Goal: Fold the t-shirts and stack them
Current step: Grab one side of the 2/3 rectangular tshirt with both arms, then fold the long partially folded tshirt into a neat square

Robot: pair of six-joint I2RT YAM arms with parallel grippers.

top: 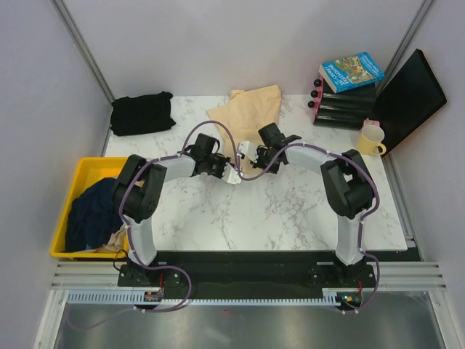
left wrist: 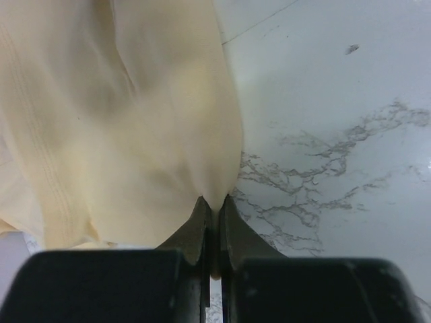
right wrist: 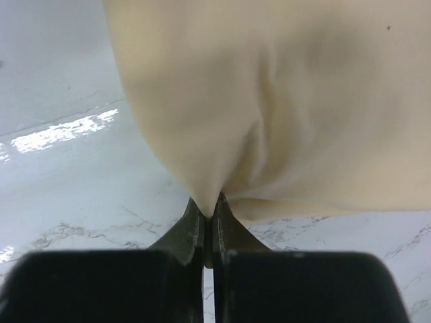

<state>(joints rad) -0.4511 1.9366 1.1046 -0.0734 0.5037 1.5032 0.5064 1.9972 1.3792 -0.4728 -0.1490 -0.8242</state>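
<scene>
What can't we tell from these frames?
- Top view: the grip points on the cream t-shirt, covered by both wrists.
- Left wrist view: which part of the shirt the left gripper pinches; the cloth runs off the frame.
- Right wrist view: same for the right gripper.
- Top view, yellow bin: what lies under the navy t-shirt.

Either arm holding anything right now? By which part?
Both. Left fingers and right fingers are each shut on a pinch of the cream t-shirt, at its near edge.
</scene>
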